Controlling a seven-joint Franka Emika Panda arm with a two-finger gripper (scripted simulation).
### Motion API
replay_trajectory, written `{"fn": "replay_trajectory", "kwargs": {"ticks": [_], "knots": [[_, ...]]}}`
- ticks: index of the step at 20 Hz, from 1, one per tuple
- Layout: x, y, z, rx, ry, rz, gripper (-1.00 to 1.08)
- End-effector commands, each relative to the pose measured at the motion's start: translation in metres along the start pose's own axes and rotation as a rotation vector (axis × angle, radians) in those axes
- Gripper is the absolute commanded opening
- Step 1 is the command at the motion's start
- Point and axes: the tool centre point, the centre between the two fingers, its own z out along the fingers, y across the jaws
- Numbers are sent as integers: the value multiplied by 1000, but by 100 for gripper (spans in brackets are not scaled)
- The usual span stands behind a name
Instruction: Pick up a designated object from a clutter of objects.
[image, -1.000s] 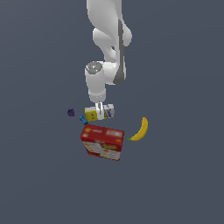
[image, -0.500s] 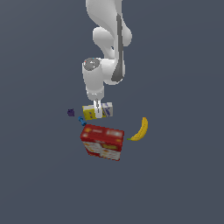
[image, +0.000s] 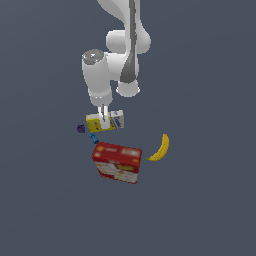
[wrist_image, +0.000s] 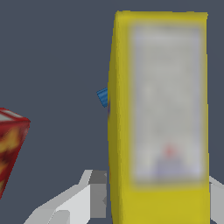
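Observation:
The designated object, a small yellow carton (image: 95, 123) with a white end, hangs just above the clutter of objects. My gripper (image: 105, 121) is shut on it from above, one finger across its front. In the wrist view the carton (wrist_image: 159, 109) fills the gap between my grey fingers (wrist_image: 94, 197), its pale blurred face turned to the camera. Below it, the red box (image: 117, 162) rests on the floor toward the camera. A sliver of the red box (wrist_image: 11, 140) also shows at the wrist view's edge.
A yellow banana (image: 160, 148) lies on the exterior view's right of the red box. A tiny purple piece (image: 81, 129) and a blue piece (image: 93, 136) sit just under the carton. The blue piece (wrist_image: 103, 97) peeks out beside the carton. Dark grey floor surrounds them.
The arm has risen a little and shifted slightly toward the exterior view's left, carrying the carton up away from the red box. The other objects have not moved.

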Motion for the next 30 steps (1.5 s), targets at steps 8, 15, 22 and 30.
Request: {"fn": "replay_trajectory", "kwargs": {"ticks": [8, 15, 22, 30], "knots": [[36, -8, -80, 0, 1, 1, -100], [65, -16, -143, 0, 1, 1, -100], [94, -26, -206, 0, 1, 1, -100], [122, -36, -266, 1, 0, 0, -100]]}}
